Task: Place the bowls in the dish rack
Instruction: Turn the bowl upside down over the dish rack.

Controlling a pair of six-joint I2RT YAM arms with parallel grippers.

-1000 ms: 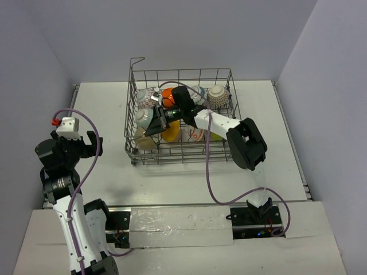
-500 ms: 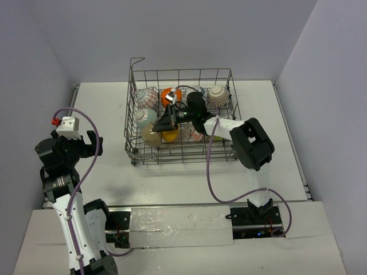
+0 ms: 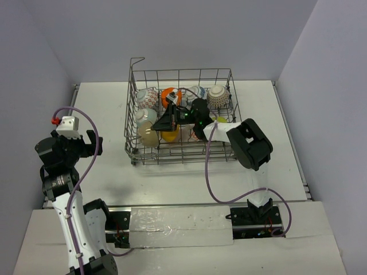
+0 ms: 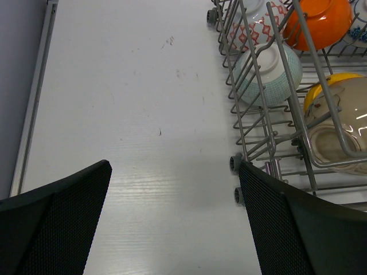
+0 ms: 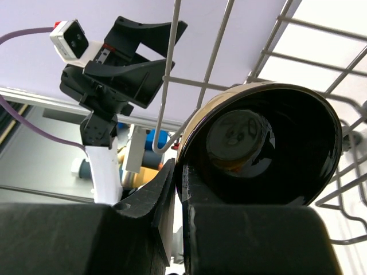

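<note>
Right gripper [image 5: 176, 172] clamped the black bowl [image 5: 258, 149] rim inside the dish rack [image 3: 180, 73], other bowls [image 3: 217, 95] racked beside it. Left gripper [image 4: 175, 166] jaws stood apart, empty; only release apparently remained

Your dish rack [image 3: 182, 156], a grey wire basket, sits toward the back of the worktop [image 3: 103, 114] with the bowls inside. The back row holds a red-and-white bowl [image 4: 256, 30], an orange bowl [image 4: 319, 22], a blue-patterned bowl [image 3: 195, 91] and a white-patterned bowl [image 3: 218, 96]. A pale teal bowl [image 4: 276, 71] is tipped by the left wall, near a yellow bowl [image 4: 335, 83]. The glossy black bowl [image 5: 269, 149] stands on edge, its rim pinched in the right pincer [image 5: 176, 172].
</note>
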